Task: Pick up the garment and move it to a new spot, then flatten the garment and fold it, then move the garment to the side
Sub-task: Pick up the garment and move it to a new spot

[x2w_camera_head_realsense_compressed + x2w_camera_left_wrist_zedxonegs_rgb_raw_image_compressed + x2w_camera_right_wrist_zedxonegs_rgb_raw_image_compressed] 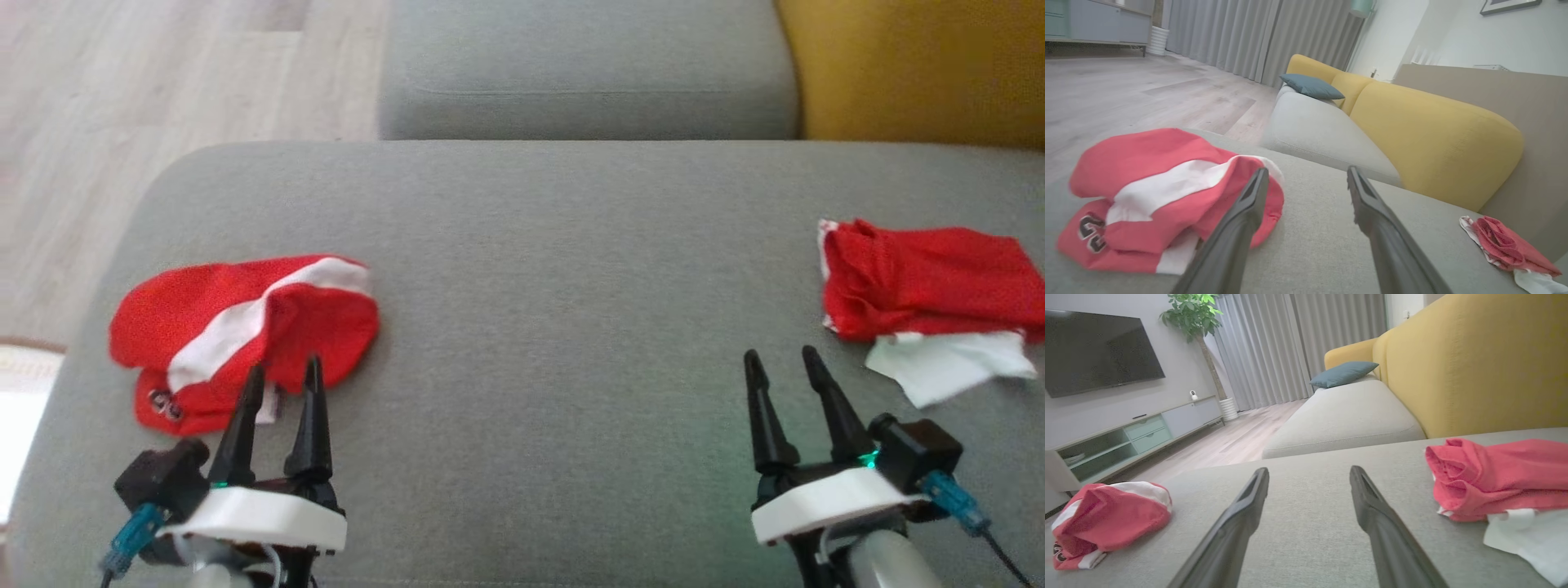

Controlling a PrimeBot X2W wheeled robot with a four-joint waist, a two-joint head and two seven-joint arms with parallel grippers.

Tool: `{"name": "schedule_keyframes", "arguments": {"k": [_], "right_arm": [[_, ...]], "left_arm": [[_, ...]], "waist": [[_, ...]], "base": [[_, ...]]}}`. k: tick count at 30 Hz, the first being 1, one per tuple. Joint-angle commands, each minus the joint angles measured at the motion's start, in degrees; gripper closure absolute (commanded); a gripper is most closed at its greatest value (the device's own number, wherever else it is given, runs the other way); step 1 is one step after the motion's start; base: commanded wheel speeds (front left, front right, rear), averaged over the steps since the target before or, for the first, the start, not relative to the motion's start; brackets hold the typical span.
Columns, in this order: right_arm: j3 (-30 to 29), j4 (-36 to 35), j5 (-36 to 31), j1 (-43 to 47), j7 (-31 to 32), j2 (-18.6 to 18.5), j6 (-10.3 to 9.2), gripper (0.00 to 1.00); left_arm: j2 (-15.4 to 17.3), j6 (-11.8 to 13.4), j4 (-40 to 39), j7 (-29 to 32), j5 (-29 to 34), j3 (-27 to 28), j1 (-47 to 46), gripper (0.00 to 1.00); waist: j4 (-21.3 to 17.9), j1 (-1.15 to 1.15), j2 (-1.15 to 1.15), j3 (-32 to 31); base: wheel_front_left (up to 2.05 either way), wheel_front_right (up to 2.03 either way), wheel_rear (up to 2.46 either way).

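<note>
On the wide grey cushion point(555, 269), toward its left edge, lay the red-and-white garment point(245, 322), bunched in a rounded heap. A white stripe ran across its top and dark printed numerals showed at its near-left corner. Left claw point(285, 367) hung over the cushion's near-left part, fingers spread wide, released, nothing between them. From the head view its tips overlapped the heap's near edge; contact could not be told. Right claw point(780, 354) hung over the cushion's near-right part, likewise spread and empty, bare grey fabric showing between its fingers. Second red garment point(927, 278) sat at the cushion's right edge, roughly folded, a white cloth point(947, 363) sticking out from under its near side; it lay near the right claw but apart from it. Past the cushion's far edge stood another grey seat point(588, 65) carrying a blue pillow point(1310, 85). A yellow backrest point(922, 65) rose off the cushion's far-right corner, and wood floor point(163, 82) showed off its far-left corner.
</note>
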Motion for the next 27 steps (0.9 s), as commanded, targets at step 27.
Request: {"name": "schedule_keyframes", "arguments": {"k": [27], "right_arm": [[5.74, 0.91, 2.45, -4.37, -0.74, -0.15, -0.04, 0.0]], "left_arm": [[0.36, -0.9, -0.84, -0.3, 2.75, 9.34, -4.09, 0.0]], "waist": [[13.05, 0.0, 0.0, 2.36]], "base": [[0.0, 0.0, 0.0]]}}
